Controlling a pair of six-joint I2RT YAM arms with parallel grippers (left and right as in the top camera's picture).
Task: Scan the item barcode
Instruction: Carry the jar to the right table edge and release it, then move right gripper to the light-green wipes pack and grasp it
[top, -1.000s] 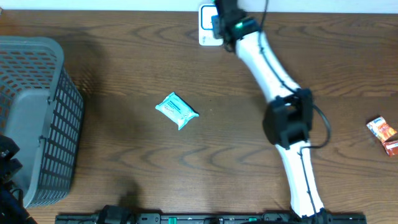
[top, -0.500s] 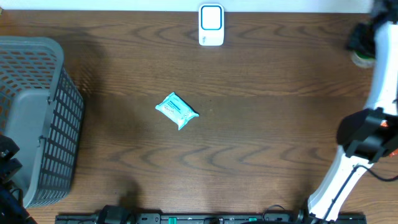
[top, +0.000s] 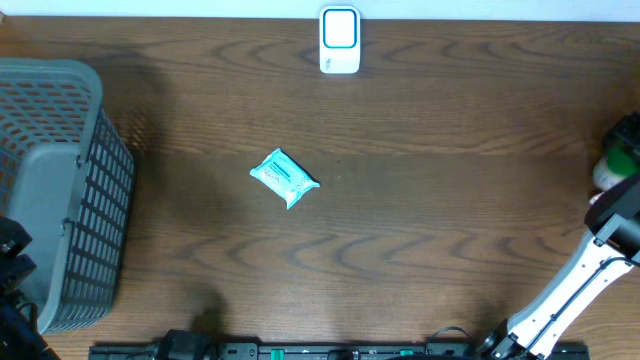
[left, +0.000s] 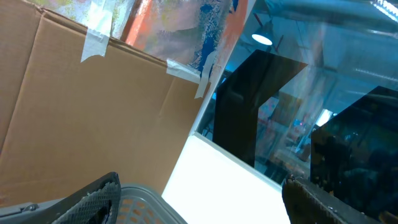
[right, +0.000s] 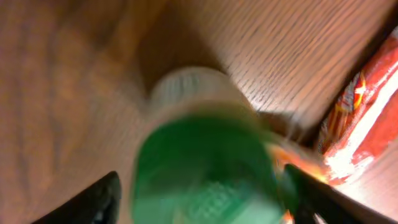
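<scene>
I've swung the right tool (right: 202, 190) from the white scanner (top: 340, 40) to the counter's (top: 420, 250) right edge, straddling the green plastic bottle (right: 205, 155). Grip unclear; scan likely done. Left tool (left: 199, 202) released.

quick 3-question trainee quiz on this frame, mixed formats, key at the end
1. Multiple choice: in the overhead view, what lies nearest the middle of the table? A) teal packet B) red packet C) cardboard box
2. True or false: the white scanner stands apart from the grey basket, at the far edge of the table.
3. Fill in: in the right wrist view, the bottle between the fingers of the right pincer is mostly ____ in colour.

Key: 1 A. 2 true. 3 green.
</scene>
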